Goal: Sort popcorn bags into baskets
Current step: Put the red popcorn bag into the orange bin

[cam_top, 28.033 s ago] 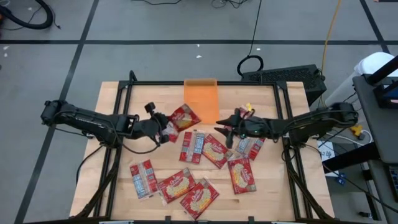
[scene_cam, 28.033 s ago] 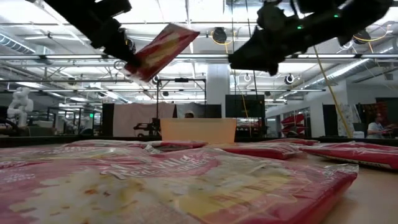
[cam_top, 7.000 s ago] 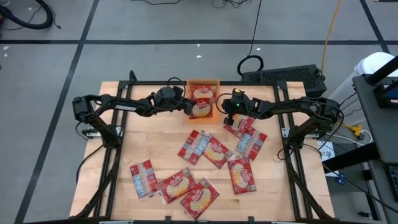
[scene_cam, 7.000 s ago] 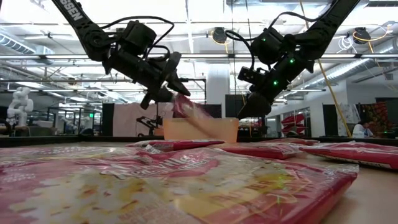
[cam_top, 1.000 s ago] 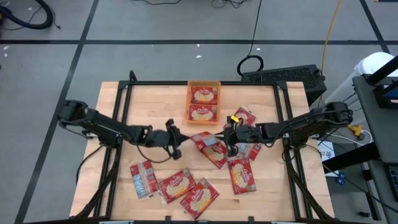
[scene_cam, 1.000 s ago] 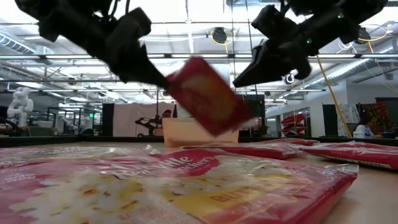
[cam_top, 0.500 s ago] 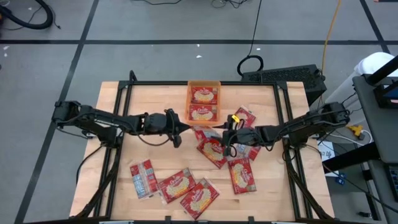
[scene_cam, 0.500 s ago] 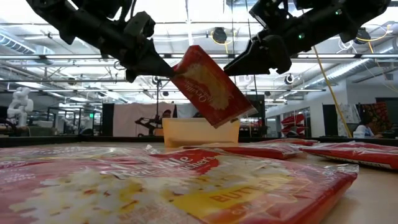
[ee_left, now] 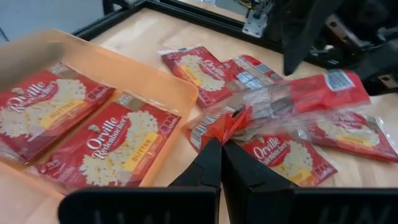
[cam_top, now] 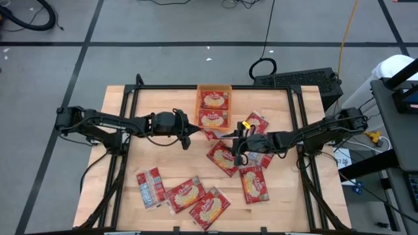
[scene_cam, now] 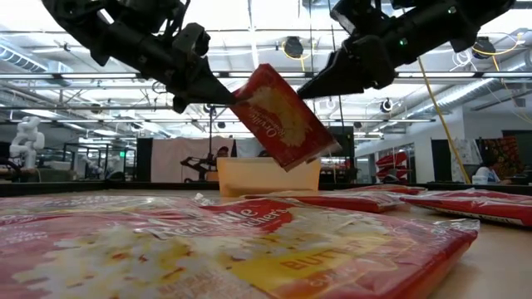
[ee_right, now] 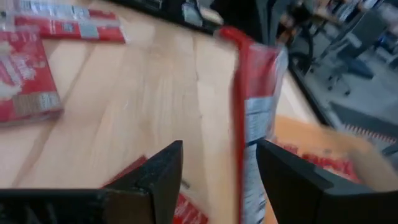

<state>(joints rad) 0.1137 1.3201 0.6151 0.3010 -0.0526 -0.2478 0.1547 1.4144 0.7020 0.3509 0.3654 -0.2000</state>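
My left gripper (cam_top: 188, 135) (ee_left: 221, 144) is shut on one red popcorn bag (cam_top: 210, 134) (scene_cam: 283, 116), lifted near the basket's near end. The basket (cam_top: 198, 104) (ee_left: 146, 73) is a shallow orange tray at the table's far middle, and two bags lie flat in it. My right gripper (cam_top: 236, 145) (ee_right: 217, 165) is open and hovers just right of the held bag (ee_right: 252, 112), which stands edge-on ahead of its fingers. I see no touch there. Several more bags lie flat on the table. My left gripper pinches the bag's crumpled end corner (ee_left: 227, 127) between its two shut fingers, coming level from the table's left side. The bag is lifted clear of the table. It stretches away from the fingers toward the right arm, with its free end (scene_cam: 303, 158) tilted downward.
Loose bags lie right of the middle (cam_top: 222, 158) (cam_top: 253, 183) (cam_top: 258, 124) and near the table's near edge (cam_top: 149, 187) (cam_top: 185, 194) (cam_top: 209, 205). A black frame rail (cam_top: 130, 124) runs along each side of the table. Bare wood lies between the left arm and the near bags.
My left gripper has carried the bag closer to the basket's near end, and has stayed shut. The bag hangs tilted. My right gripper has stayed open beside it.
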